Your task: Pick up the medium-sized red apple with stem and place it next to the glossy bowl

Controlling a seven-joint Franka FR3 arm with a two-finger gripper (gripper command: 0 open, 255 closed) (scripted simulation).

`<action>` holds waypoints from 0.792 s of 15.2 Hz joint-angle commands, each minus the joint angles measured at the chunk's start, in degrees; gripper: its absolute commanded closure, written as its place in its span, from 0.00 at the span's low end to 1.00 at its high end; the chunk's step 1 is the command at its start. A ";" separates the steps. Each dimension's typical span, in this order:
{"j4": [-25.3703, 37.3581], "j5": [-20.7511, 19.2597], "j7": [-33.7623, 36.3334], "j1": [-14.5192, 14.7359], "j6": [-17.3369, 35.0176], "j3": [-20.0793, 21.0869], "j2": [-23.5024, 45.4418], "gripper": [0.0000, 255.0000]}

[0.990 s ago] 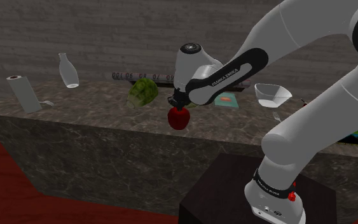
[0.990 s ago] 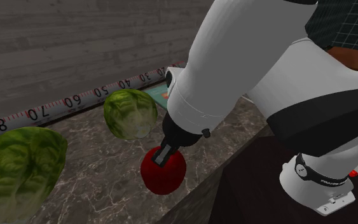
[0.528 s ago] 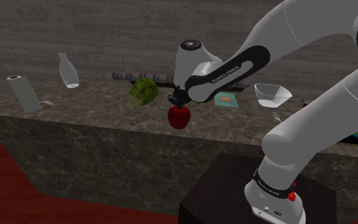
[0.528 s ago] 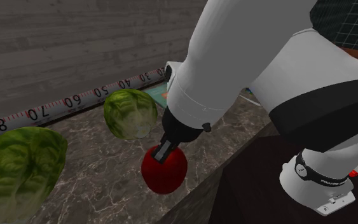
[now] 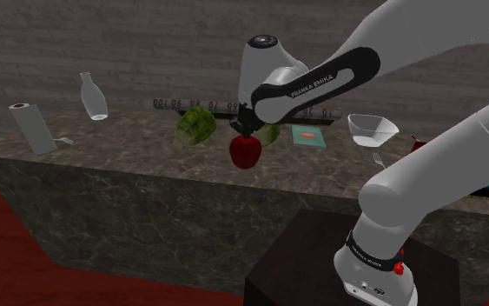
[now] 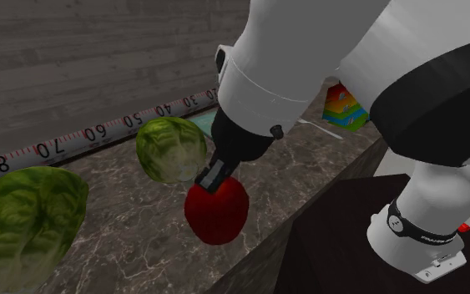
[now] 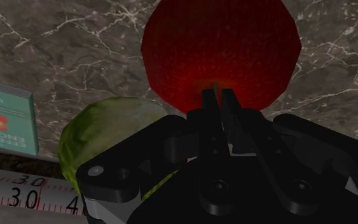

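Note:
The red apple [image 5: 246,150] hangs above the dark marble counter [image 5: 138,148], lifted clear of it. My black gripper [image 5: 244,133] is shut on the stem at its top. From the second exterior view the apple [image 6: 216,210] hangs under the gripper [image 6: 210,179], near the counter's front edge. In the wrist view the two fingers pinch the thin stem on the apple [image 7: 219,48], with the gripper [image 7: 217,98] nearly closed. The glossy pale bowl [image 5: 373,129] sits on the counter toward the shoulder view's right.
Two green cabbages [image 5: 195,126] [image 6: 26,216] lie on the counter, one just behind the apple [image 6: 171,148]. A measuring tape [image 6: 74,142] runs along the back wall. A glass bottle [image 5: 92,96], paper towel roll [image 5: 32,127], teal box [image 5: 308,136] and fork [image 5: 378,159] stand around.
The arm has raised the apple off the counter and carried it slightly toward the shoulder view's right. The grip on the stem is unchanged.

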 commanded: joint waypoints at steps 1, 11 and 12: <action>1.11 0.49 -0.63 0.30 -1.62 -0.31 -0.53 1.00; 6.71 2.33 -3.66 1.32 -9.57 -1.87 -3.14 1.00; 7.33 2.46 -3.92 1.38 -10.34 -1.99 -3.31 1.00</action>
